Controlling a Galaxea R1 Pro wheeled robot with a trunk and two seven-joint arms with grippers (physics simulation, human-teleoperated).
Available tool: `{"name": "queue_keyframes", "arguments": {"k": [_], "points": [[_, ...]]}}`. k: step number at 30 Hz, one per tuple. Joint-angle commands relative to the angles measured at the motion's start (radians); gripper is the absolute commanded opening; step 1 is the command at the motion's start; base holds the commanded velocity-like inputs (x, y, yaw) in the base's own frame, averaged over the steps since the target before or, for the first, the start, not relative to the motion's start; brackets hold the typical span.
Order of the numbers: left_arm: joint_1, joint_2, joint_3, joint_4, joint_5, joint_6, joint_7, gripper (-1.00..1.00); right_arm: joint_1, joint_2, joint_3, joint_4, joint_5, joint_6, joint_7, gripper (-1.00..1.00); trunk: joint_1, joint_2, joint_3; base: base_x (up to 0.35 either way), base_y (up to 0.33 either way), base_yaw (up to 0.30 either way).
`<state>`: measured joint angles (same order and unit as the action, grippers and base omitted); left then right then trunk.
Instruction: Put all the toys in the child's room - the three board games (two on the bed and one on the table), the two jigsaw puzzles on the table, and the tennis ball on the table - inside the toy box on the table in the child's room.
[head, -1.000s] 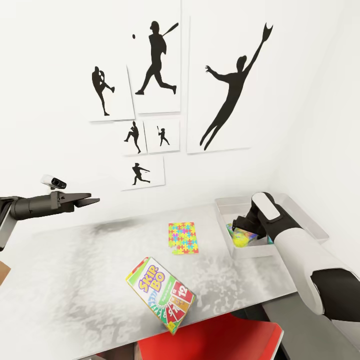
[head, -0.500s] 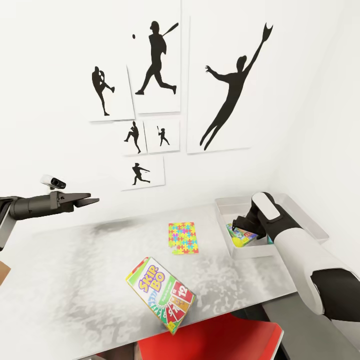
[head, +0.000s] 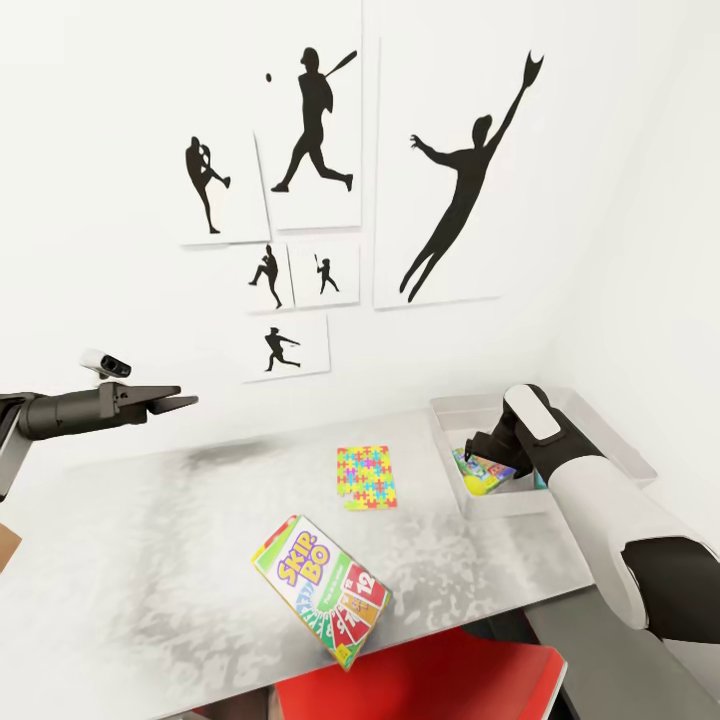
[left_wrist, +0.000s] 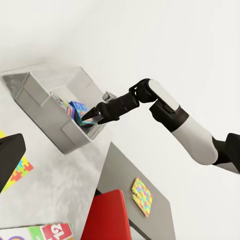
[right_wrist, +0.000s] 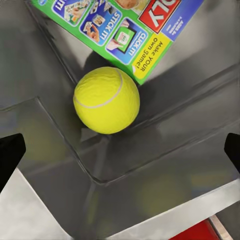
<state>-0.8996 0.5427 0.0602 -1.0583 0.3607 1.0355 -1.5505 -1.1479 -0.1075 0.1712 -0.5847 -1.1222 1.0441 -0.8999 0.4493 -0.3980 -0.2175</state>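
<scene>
Just released the tennis ball (right_wrist: 106, 100): a second ago higher up at the right end effector (left_wrist: 94, 115), now down in the corner of the toy box (head: 500, 503), right-centre of the head view, touching the corner of a green-edged game box (right_wrist: 125, 25). Right fingers spread wide, holding nothing, hovering over the box. Counts as ball done.

Left end effector (head: 168, 402) parked at mid-left, clear of the desk (head: 150, 560); can't tell how far apart its fingers stand.

Left to do, judging by layout: jigsaw (head: 366, 476) flat at desk centre, SKIP-BO box (head: 322, 588) tilted at the lower-centre desk edge. Also spotted a second jigsaw (left_wrist: 141, 195) on a lower grey surface, bottom centre of the left wrist view. Probably jigsaw next, being nearest the toy box.
</scene>
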Motion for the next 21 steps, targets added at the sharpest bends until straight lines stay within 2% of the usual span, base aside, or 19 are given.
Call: {"name": "queue_keyframes", "arguments": {"k": [1, 10, 21], "points": [[-0.001, 0.0, 0.002, 0.0, 0.0, 0.011, -0.003, 1.0, -0.001, -0.001, 0.007, -0.001, -0.011, 0.003, -0.009, 1.0, 0.001, -0.002, -0.001, 0.0, 0.0, 0.0], [-0.001, -0.001, 0.044, 0.0, 0.0, 0.011, -0.002, 1.0, -0.001, -0.001, 0.007, -0.001, -0.011, 0.003, -0.01, 1.0, 0.001, -0.002, 0.012, 0.0, 0.0, 0.0], [-0.001, -0.001, 0.051, 0.0, 0.0, 0.011, -0.003, 1.0, -0.001, 0.0, 0.007, -0.002, -0.011, 0.003, -0.013, 1.0, 0.001, -0.002, 0.03, 0.0, 0.0, 0.0]]}}
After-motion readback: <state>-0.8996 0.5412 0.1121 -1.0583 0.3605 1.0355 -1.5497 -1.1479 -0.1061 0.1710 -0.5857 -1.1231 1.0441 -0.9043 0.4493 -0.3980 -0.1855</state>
